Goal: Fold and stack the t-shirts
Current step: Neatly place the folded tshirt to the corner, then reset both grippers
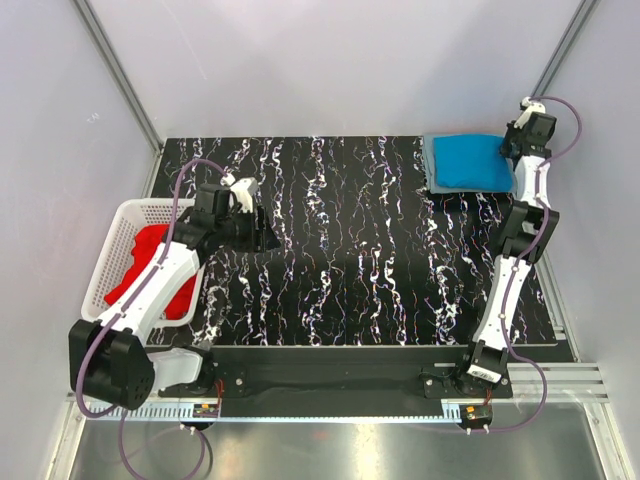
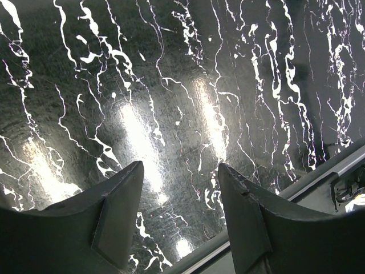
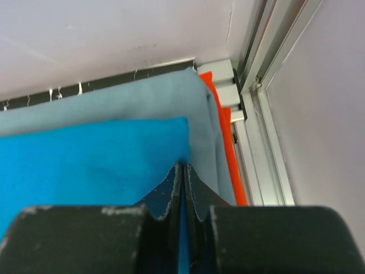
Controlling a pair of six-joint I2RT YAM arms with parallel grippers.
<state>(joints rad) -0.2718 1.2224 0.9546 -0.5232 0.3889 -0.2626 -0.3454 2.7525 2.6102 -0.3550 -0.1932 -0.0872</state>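
Lying at the table's (image 1: 350,270) far right corner, the blue shirt (image 1: 470,160) is stacked on a grey shirt (image 3: 142,100); the right gripper (image 3: 183,166) is closed at its edge. The left gripper (image 2: 179,168) is held wide open beside the basket (image 1: 118,216) holding a red shirt (image 1: 150,252).

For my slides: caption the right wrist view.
Right gripper shut on a bright blue cloth t-shirt stacked over a grey-blue cloth t-shirt and a red cloth t-shirt.

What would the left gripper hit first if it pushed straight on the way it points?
Probably the bare table top: the left gripper, jaws open, aims down at it with nothing between, though the gap is hard to judge.
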